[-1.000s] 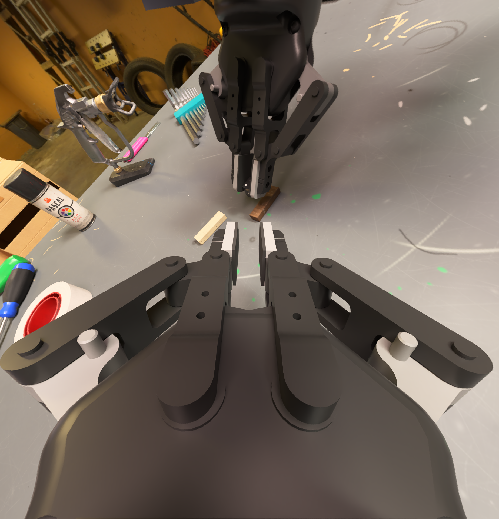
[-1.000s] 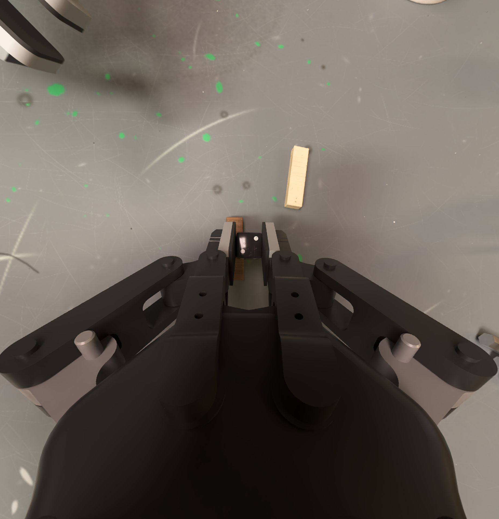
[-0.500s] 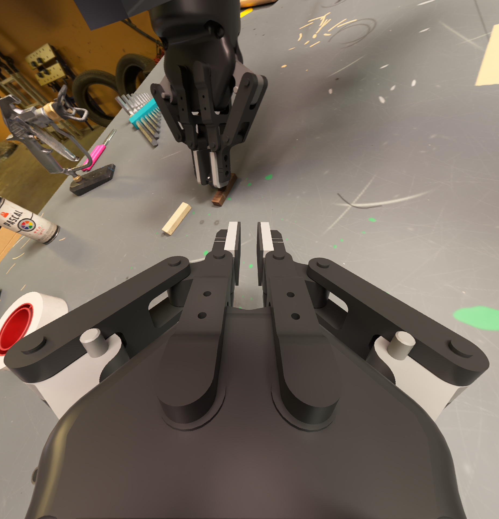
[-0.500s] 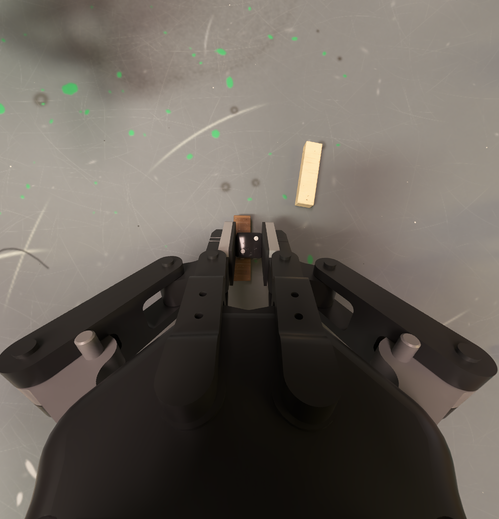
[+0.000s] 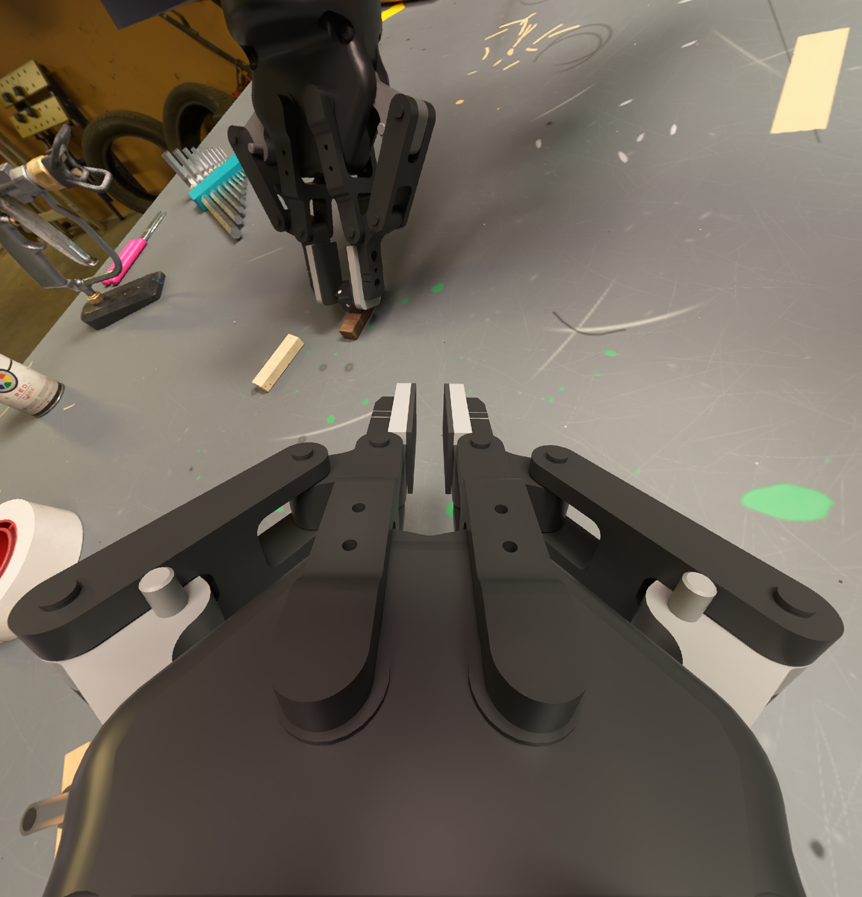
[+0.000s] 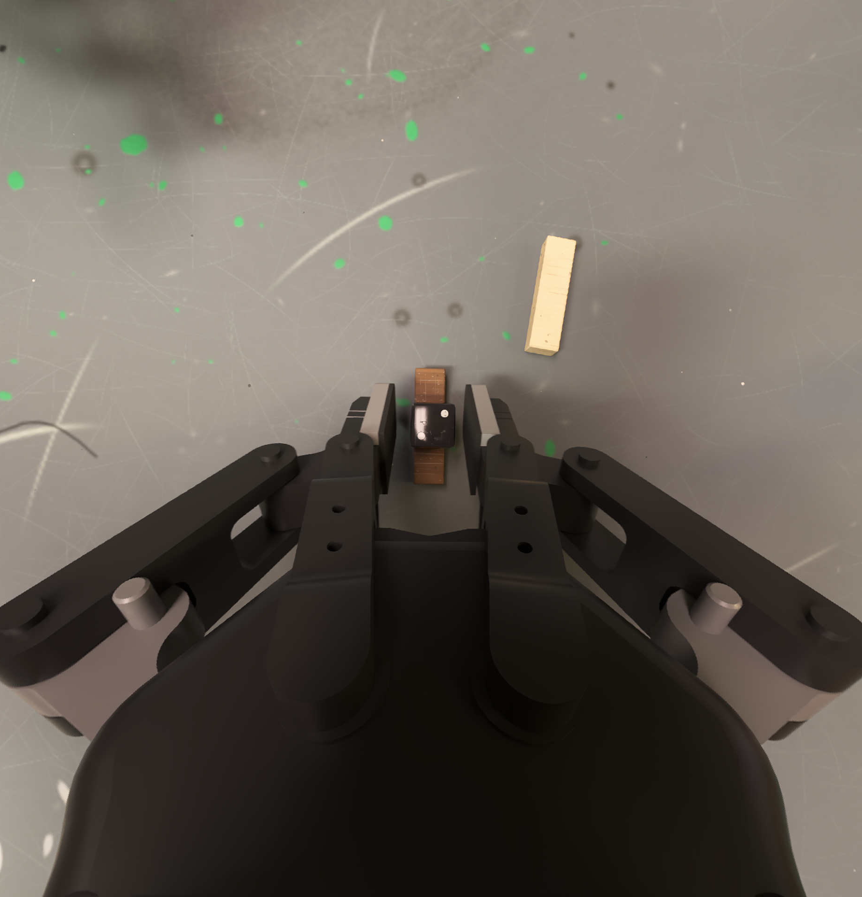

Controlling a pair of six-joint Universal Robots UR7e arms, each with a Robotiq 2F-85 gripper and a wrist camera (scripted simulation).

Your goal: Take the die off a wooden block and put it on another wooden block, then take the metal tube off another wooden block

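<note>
Die [image 6: 433, 425] between parted right gripper [image 6: 430, 412] fingers — untouched

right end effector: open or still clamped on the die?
Open. In the right wrist view the right end effector shows gaps on both sides of the die, which rests on the dark wooden block.

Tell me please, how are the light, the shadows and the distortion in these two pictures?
Left wrist view: wide-angle stretch bends the table edges; soft shadow lies under the right gripper; all is sharp. Right wrist view: a broad blurred shadow darkens the upper left of the table; a small glare shines on the black die, which sits on the brown block between the open jaws; the pale block is evenly lit.
</note>
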